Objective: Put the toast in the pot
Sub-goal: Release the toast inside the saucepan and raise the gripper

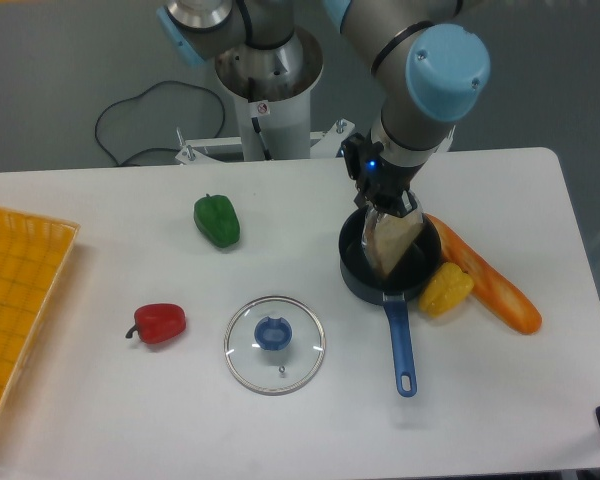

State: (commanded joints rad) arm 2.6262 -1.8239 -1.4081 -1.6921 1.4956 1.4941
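The toast (392, 241) is a tan slice with a darker crust, hanging tilted from my gripper above the pot (355, 278). The pot is a small dark round saucepan with a long blue handle (402, 345) pointing toward the table's front. My gripper (391, 203) is directly above the pot, its fingers at the top edge of the toast. The fingers appear closed on the toast's upper edge, and the slice's lower part hangs over the pot.
A glass lid with a blue knob (275, 344) lies left of the pot handle. A yellow pepper (446, 289) and a long orange loaf (490, 277) sit right of the pot. A green pepper (217, 220), a red pepper (159, 323) and a yellow tray (15, 300) are to the left.
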